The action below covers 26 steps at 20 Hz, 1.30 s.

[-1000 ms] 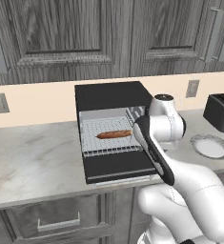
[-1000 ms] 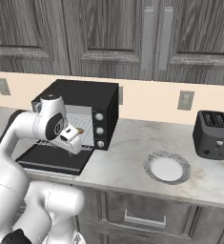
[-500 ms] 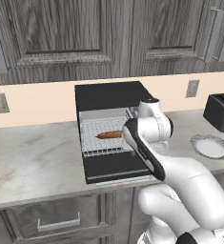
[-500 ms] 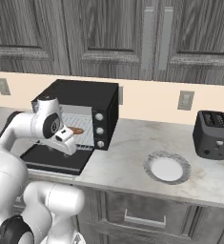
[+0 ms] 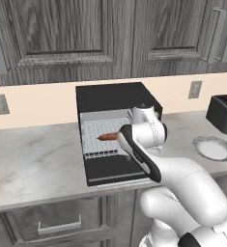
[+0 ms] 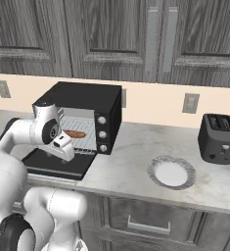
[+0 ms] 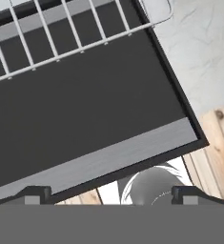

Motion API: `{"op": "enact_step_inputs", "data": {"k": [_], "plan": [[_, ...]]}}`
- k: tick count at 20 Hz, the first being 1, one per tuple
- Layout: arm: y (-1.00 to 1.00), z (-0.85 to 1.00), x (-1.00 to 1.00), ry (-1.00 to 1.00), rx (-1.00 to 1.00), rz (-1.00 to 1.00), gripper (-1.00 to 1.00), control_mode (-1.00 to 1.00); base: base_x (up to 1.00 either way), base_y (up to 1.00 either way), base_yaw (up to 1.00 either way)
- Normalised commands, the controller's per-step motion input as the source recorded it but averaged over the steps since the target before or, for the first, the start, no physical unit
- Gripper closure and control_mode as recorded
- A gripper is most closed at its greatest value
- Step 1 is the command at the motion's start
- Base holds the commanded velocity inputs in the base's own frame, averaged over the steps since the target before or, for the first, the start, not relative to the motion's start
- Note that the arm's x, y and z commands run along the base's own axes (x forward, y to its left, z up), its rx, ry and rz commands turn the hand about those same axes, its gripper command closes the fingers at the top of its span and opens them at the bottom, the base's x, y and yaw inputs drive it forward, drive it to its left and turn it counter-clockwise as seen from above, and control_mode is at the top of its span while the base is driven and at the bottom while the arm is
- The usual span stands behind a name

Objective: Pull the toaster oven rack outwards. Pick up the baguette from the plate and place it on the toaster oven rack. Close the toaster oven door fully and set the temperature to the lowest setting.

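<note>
Nearest to you, the gripper points down over the front edge of the open toaster oven door. Its two fingertips sit wide apart, released, with nothing between them. Past the door's edge you look down at a wooden floor.

From the left base view, your arm rises from the lower right, bends at a dark-banded elbow and folds back over the door. The wrist hangs in front of the right side of the oven's mouth. In the right base view, the hand angles down and forward just above the door, which lies flat on the counter.

Beyond the hand, the rack is pulled out of the toaster oven, its front edge over the door. The baguette lies across the rack, near the middle; you can see it too in the right base view.

Farther right, the plate rests on the counter, well apart from the oven. A black toaster stands beyond it by the wall.
</note>
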Motion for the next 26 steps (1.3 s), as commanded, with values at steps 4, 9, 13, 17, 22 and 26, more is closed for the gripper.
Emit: {"op": "enact_step_inputs", "data": {"k": [4, 9, 13, 17, 22, 26], "plan": [[0.19, -0.27, 0.26, 0.02, -0.01, 0.00, -1.00, -1.00, 0.00, 0.00, 0.00], [0.16, -0.23, 0.36, 0.05, 0.00, 0.00, -1.00, -1.00, 0.00, 0.00, 0.00], [0.11, -0.20, 0.33, 0.04, 0.00, 0.00, -1.00, -1.00, 0.00, 0.00, 0.00], [0.07, -0.15, 0.23, 0.01, 0.00, 0.00, -1.00, -1.00, 0.00, 0.00, 0.00], [0.11, -0.11, 0.07, 0.00, -0.01, -0.01, -1.00, -1.00, 0.00, 0.00, 0.00], [0.13, -0.16, 0.00, 0.00, -0.05, -0.04, -1.00, -1.00, 0.00, 0.00, 0.00]]}}
